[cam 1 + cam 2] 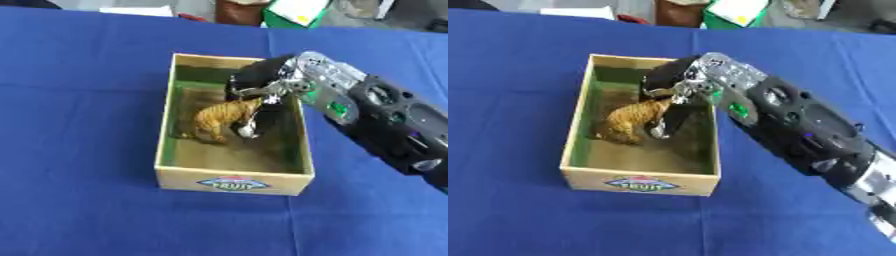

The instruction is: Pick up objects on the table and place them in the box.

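A cardboard box (233, 181) with a green inside sits on the blue cloth at mid table. Inside it lies an orange striped toy tiger (219, 116), near the box's middle. My right hand (262, 82) reaches in from the right over the box's far right part, fingers pointing down into the box beside and touching the tiger's head end. One finger (252, 125) slants down next to the toy. Whether the fingers still pinch the tiger is not visible. My left hand shows in neither view.
The blue tablecloth (79, 125) covers the whole table around the box. Past the far edge stand a brown object (238, 11), a green and white thing (297, 12) and white paper (136, 10). My right forearm (385, 125) crosses the table's right side.
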